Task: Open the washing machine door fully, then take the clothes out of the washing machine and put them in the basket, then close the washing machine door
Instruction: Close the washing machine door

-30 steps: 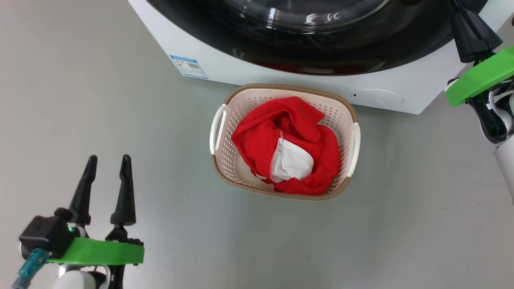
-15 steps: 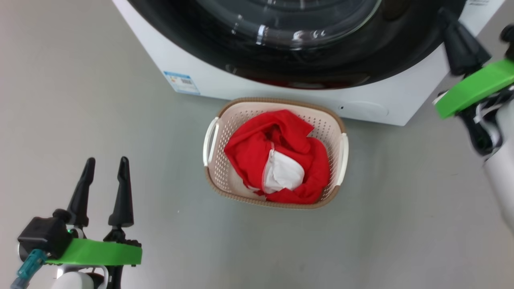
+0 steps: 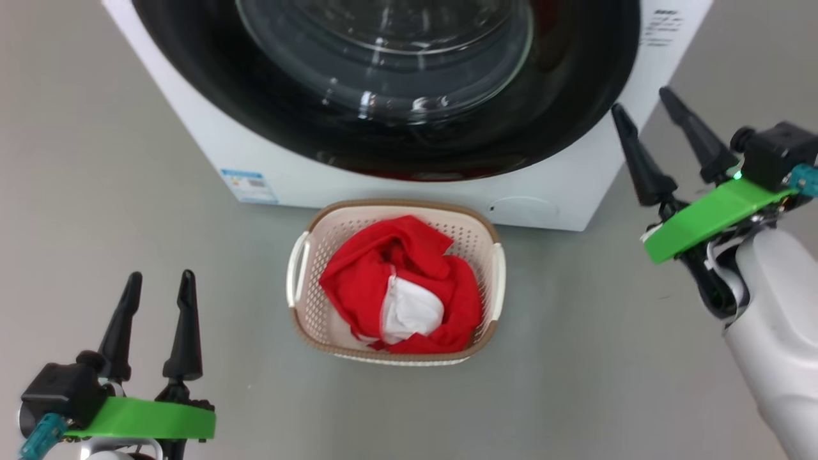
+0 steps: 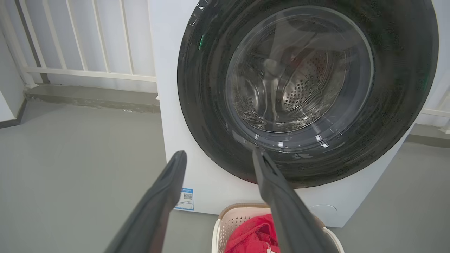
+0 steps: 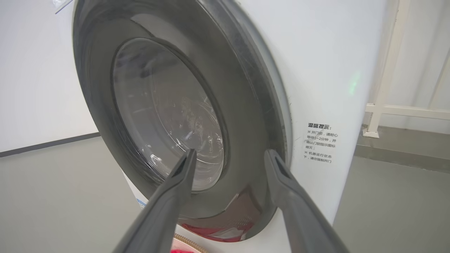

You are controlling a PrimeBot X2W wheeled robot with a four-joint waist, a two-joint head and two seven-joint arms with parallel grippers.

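Door (image 3: pixel 383 76) sits flat against the front of the washer (image 3: pixel 562 185) and looks closed; latched or not, can't tell. The left wrist view looks through the glass at the steel drum (image 4: pixel 302 88), with no red visible inside. The red smear low on the door's black rim is probably a reflection of the clothes. Clothes (image 3: pixel 358 281), red with a white lining patch, are heaped in the basket (image 3: pixel 396 206). The basket stands on the grey floor (image 3: pixel 575 383) on the near side of the washer, centred under the door, its far rim at or just beside the washer's base. Left gripper (image 3: pixel 160 276) is at near left, fingers spread, holding nothing, well apart from the basket. Right gripper (image 3: pixel 641 101) is at the right, just off the washer's right corner, fingers spread, empty, not touching door or washer. My read on progress: opening is done, unloading is done, and closing appears done too. Little is left, perhaps a firm push if the latch hasn't caught, otherwise just parking the arms. The task looks at or near its end.
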